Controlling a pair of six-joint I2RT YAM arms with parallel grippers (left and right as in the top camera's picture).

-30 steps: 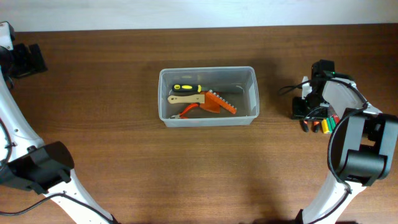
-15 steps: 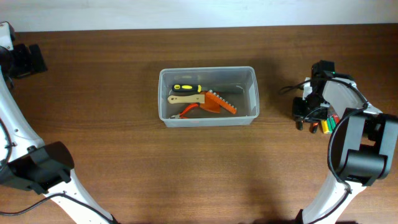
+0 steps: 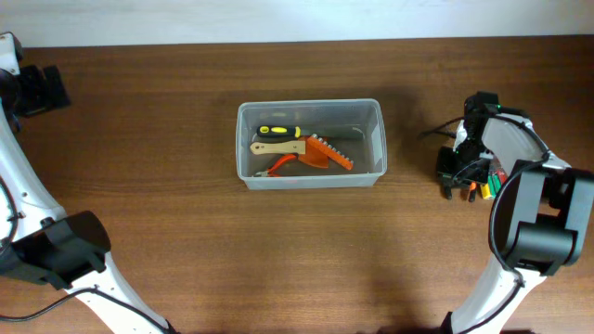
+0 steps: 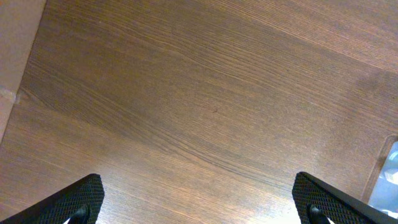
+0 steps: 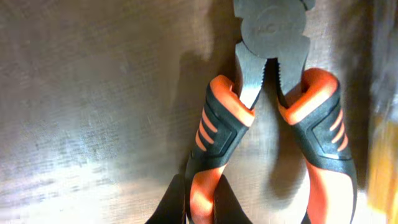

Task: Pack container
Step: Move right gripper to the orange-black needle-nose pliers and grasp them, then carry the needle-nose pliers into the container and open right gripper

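The clear container (image 3: 376,139) sits mid-table and holds a yellow-handled screwdriver (image 3: 278,131), a wooden-handled brush (image 3: 277,147) and an orange tool (image 3: 329,153). My right gripper (image 3: 451,178) is at the table's right side, shut on one handle of the orange-and-black pliers (image 5: 214,130). The pliers' jaws point away from the wrist camera and their other handle (image 5: 323,134) is free. My left gripper (image 4: 199,205) is open and empty over bare wood at the far left; a corner of the container (image 4: 388,180) shows at the right edge of its view.
A small case of coloured screwdrivers (image 3: 487,186) lies beside my right gripper. The table's back edge runs along the top of the overhead view.
My right gripper has shifted slightly toward the front of the table and closed on the pliers' handle. The left arm has not moved.
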